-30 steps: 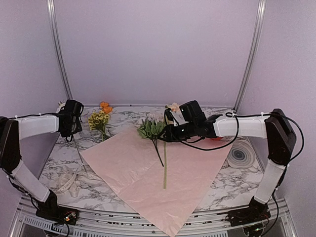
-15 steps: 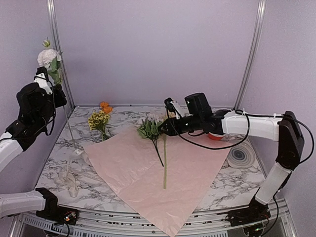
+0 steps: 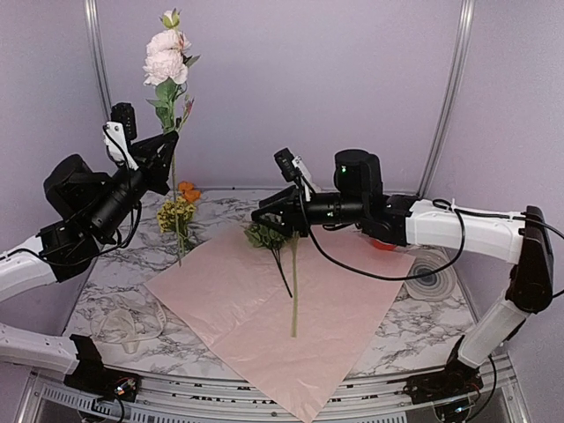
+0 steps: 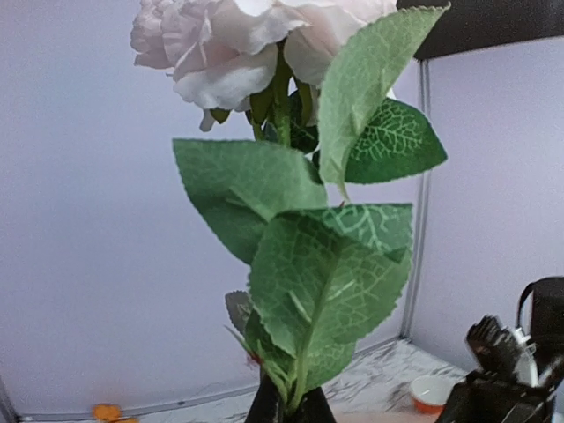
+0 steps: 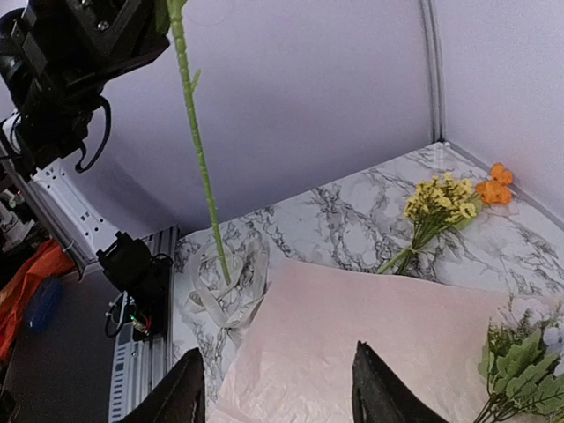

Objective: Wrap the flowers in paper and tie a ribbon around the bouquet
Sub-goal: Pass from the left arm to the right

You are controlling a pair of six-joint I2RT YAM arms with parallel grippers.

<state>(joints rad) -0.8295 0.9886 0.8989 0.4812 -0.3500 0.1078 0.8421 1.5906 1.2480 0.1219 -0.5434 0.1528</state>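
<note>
While the paper (image 3: 264, 308) lies flat mid-frame on the desk (image 3: 397, 328) with two stems (image 3: 293, 291) on it, the left pincer (image 3: 166, 148) pinches a pink flower (image 3: 167, 60) at upper left and the right pincer (image 3: 271, 210) hangs spread; wrapping and tying the ribbon (image 3: 132, 322), lower left, are not yet begun

Plain lilac walls (image 3: 282, 88), silver corner rails (image 3: 445, 97), white marble-patterned tabletop (image 3: 405, 330).

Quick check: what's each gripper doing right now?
Left gripper: closed on the stem of the pink flower, raised off the table.
Right gripper: open, holding nothing.
</note>
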